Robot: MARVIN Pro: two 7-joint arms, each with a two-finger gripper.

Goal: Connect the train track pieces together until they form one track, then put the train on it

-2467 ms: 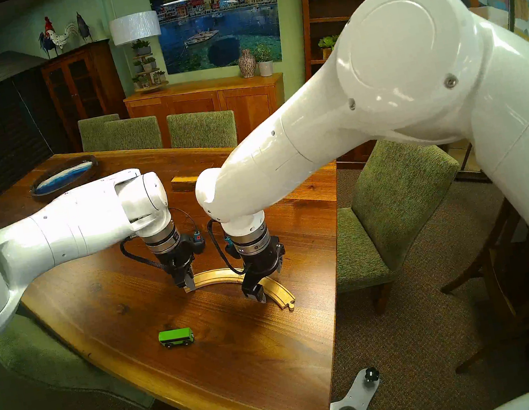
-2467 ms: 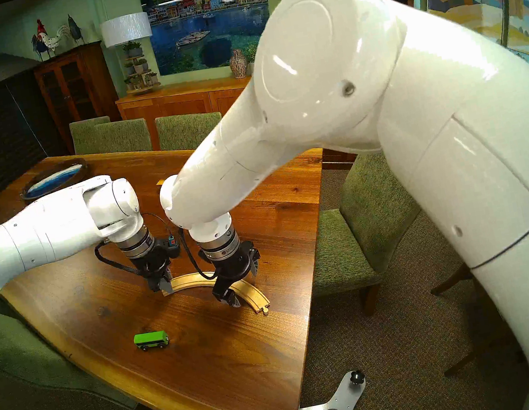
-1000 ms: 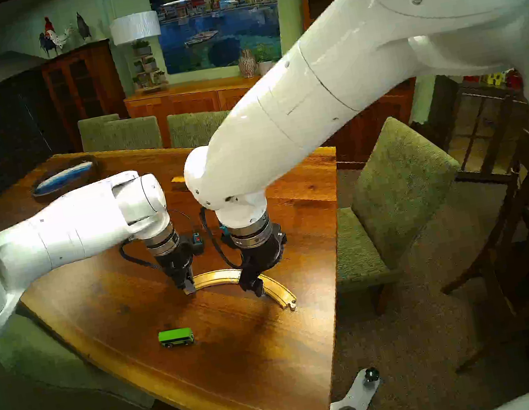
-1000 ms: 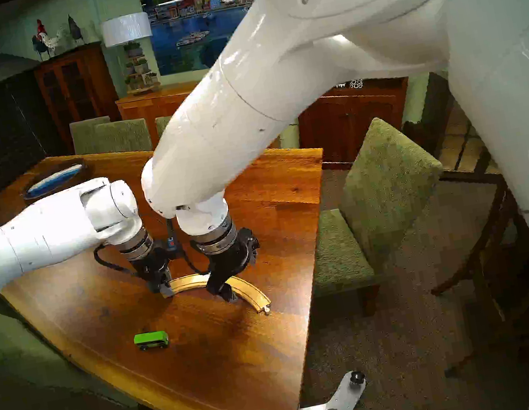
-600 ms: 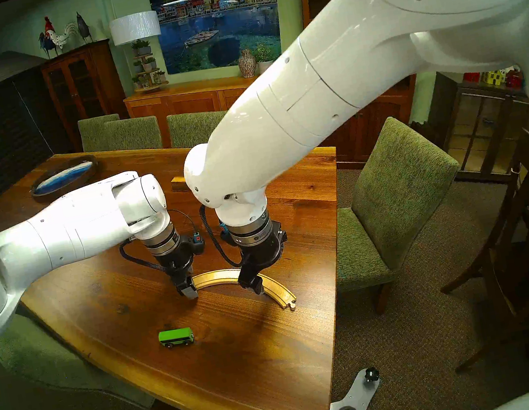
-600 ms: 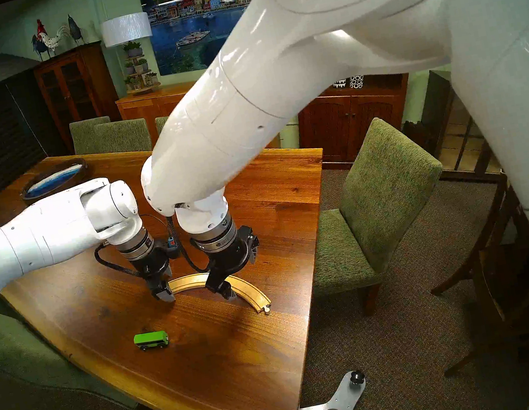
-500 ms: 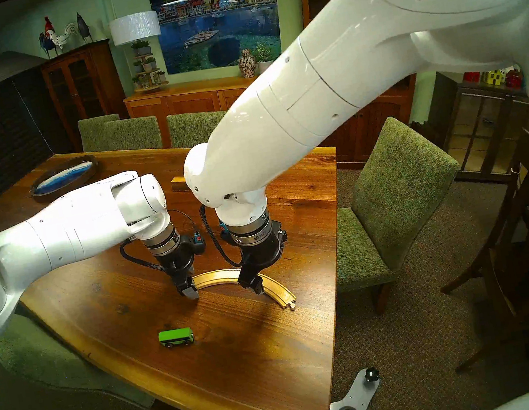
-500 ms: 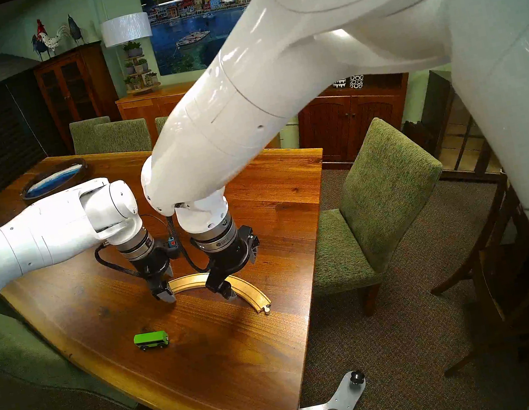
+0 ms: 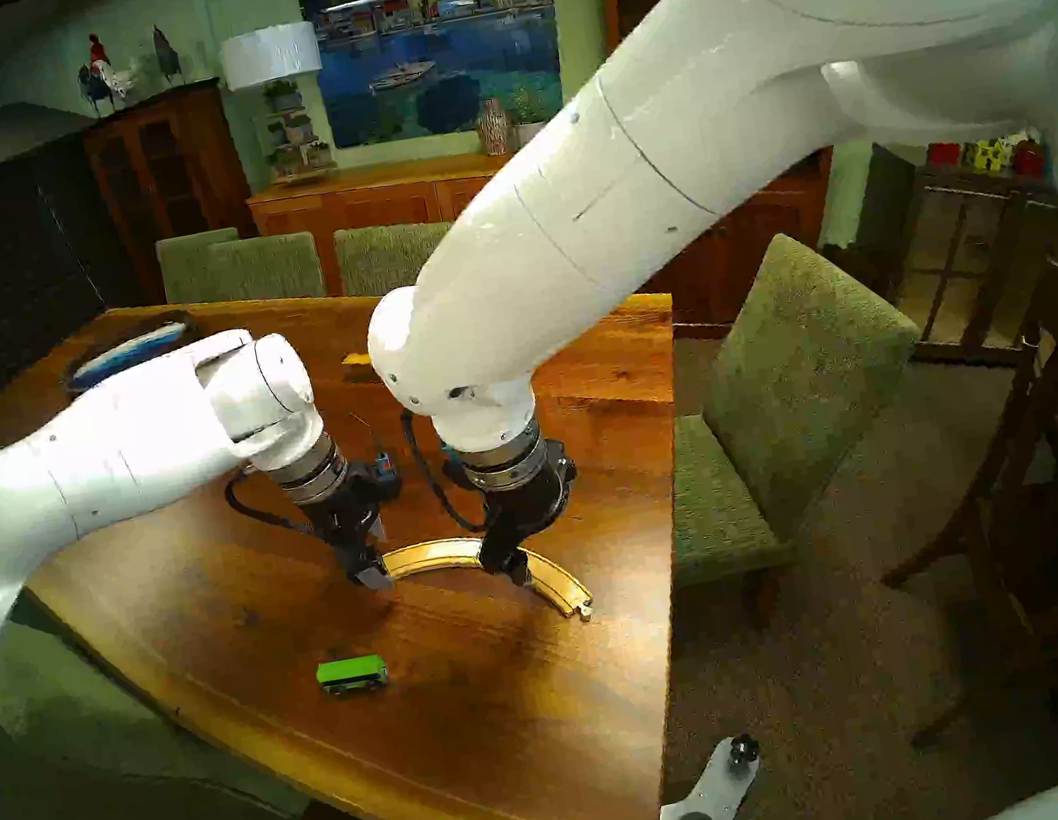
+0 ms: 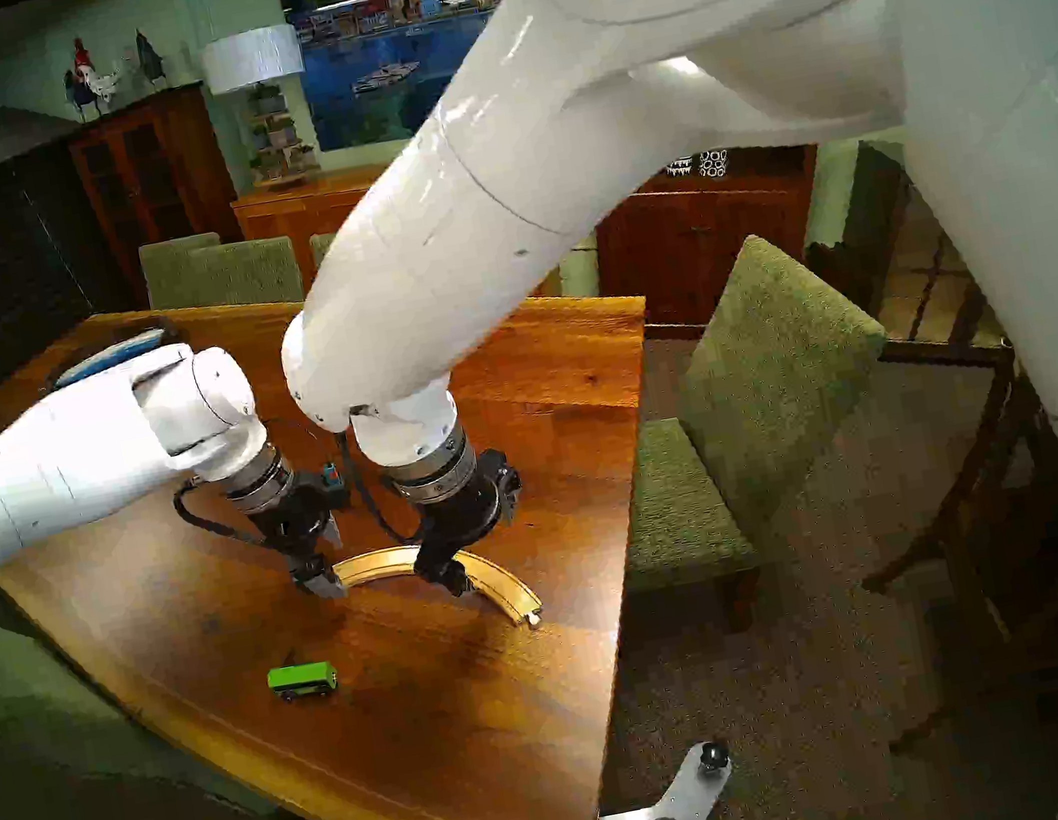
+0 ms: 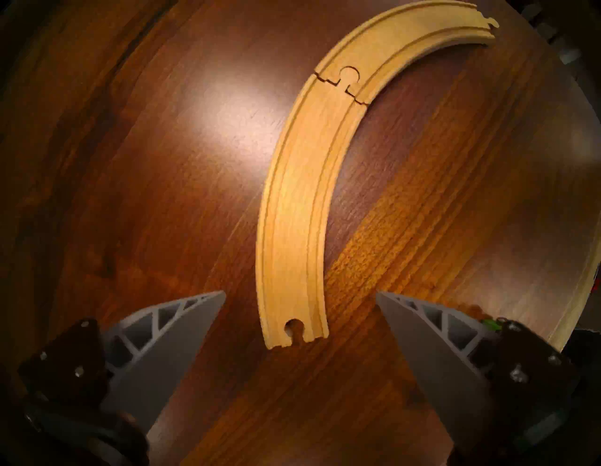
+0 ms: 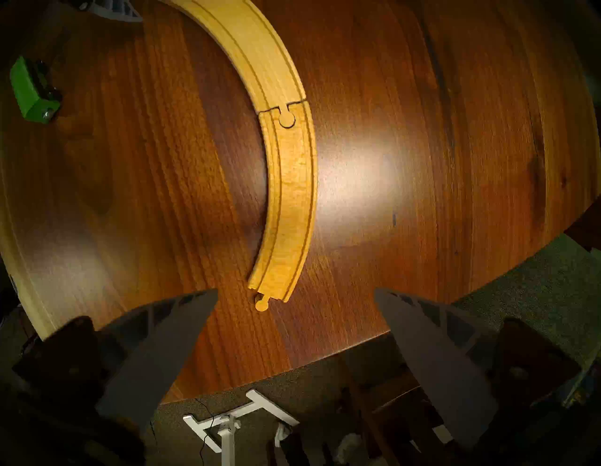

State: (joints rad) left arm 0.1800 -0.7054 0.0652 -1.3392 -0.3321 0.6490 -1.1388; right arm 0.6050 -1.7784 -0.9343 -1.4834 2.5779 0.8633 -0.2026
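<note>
track [image 11: 292,208] joined, flat on table [image 9: 497,721]. both grippers, left [image 11: 300,301] and right [image 12: 296,297], spread wide, empty. train [image 9: 352,675] nearby, off-track; advise gripping its sides, wheels lowered into grooves.

The two curved pale-wood grooved track pieces [image 9: 467,554] are laid on the brown wooden worktop [image 9: 497,721], joined peg-in-socket into one arc. The small green boxy toy train [image 9: 352,675] is set on the worktop nearer the robot, apart from the arc and toward its left end. A rectangular wooden block [image 9: 356,366] is placed farther back, behind the arms.
</note>
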